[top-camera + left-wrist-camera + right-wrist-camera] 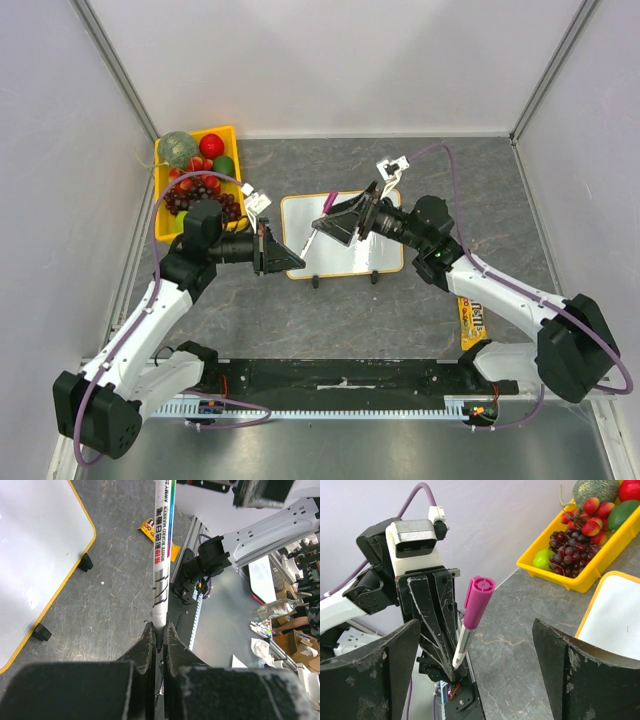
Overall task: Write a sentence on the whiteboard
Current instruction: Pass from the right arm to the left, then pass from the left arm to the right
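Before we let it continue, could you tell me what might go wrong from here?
The left gripper pinches the marker only at its tail, so it may tilt if the open right gripper pulls the magenta cap. The whiteboard rests unheld, so it might slide under writing pressure.

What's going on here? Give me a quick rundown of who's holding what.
The left gripper is shut on the tail end of a whiteboard marker, and its magenta cap is on. The right gripper is open, with its fingers spread either side of the marker and not touching it, possibly to pull the cap off. The whiteboard lies on the table between the arms. The part that shows is blank, so nothing is written yet.
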Tool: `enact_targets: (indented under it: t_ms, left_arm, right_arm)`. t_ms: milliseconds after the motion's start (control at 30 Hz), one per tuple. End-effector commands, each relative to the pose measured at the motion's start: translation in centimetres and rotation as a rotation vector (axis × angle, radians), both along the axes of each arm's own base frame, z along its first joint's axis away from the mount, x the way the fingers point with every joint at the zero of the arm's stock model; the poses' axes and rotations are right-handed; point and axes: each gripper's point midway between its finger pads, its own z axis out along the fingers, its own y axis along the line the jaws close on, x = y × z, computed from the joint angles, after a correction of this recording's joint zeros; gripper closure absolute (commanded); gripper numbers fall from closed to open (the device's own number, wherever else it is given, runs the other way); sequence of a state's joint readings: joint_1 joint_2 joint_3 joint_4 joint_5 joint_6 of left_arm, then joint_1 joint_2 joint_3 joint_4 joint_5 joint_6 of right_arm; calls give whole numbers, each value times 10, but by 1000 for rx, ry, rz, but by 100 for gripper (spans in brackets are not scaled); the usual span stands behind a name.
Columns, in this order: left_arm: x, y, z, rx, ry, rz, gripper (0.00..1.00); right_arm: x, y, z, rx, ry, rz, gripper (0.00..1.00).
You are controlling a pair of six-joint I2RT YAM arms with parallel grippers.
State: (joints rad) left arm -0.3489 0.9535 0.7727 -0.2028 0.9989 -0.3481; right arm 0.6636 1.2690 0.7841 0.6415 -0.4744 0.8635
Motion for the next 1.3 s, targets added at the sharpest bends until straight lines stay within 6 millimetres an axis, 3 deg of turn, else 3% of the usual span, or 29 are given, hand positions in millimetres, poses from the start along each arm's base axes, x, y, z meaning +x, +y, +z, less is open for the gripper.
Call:
enact_targets:
  t_ms: [0, 267, 400, 733, 1267]
  left_arm:
    - [-9, -1, 12, -42, -60, -53, 98]
    - [-25, -6, 21, -96, -78, -149, 98]
    - [-30, -6, 24, -107, -97, -169, 98]
    - [-32, -9, 23, -108, -84, -181, 98]
    - [-34, -10, 22, -109, -77, -196, 98]
  right_arm:
    - [-22, 2, 33, 14, -138, 198, 2]
    - [-41, 2, 29, -60, -167, 336, 2]
    - [-40, 6, 14, -113, -116, 371, 3]
    - [-40, 9, 3, -114, -56, 392, 30]
    - [-44, 6, -8, -140, 14, 398, 60]
